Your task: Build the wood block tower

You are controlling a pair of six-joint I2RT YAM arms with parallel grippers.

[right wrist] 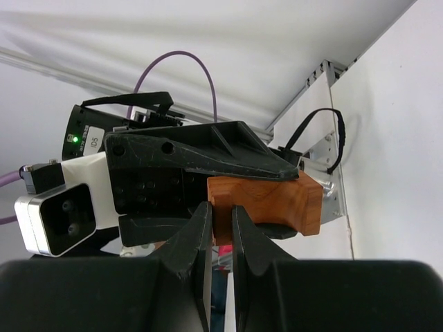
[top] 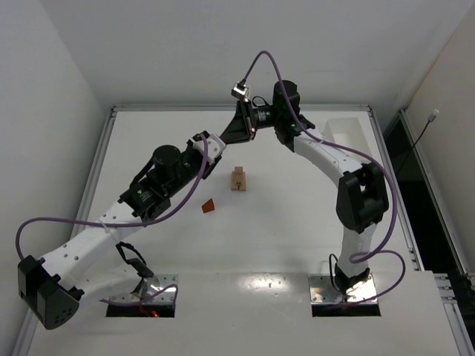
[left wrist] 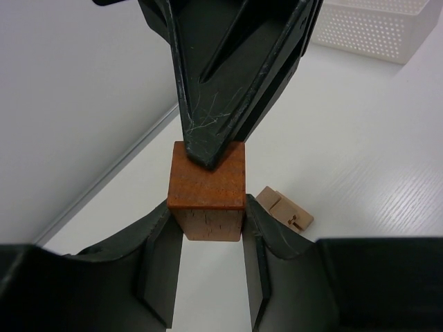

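Note:
A reddish-brown wood block (left wrist: 206,187) hangs in the air between both grippers, behind the middle of the table. My left gripper (left wrist: 208,207) has its jaws against the block's two sides. My right gripper (right wrist: 221,207) is shut on a narrow tab of the same block (right wrist: 277,197), and in the left wrist view it comes down onto the block's top. A low pile of pale tan wood blocks (top: 239,179) lies flat on the table just in front of the grippers (top: 226,141). A small reddish-brown wedge (top: 209,206) lies nearer the front, to the left. No upright tower shows.
A white perforated tray (left wrist: 374,28) stands at the back right of the table (top: 297,245). White walls close in the left, back and right sides. The two arm bases sit at the near edge.

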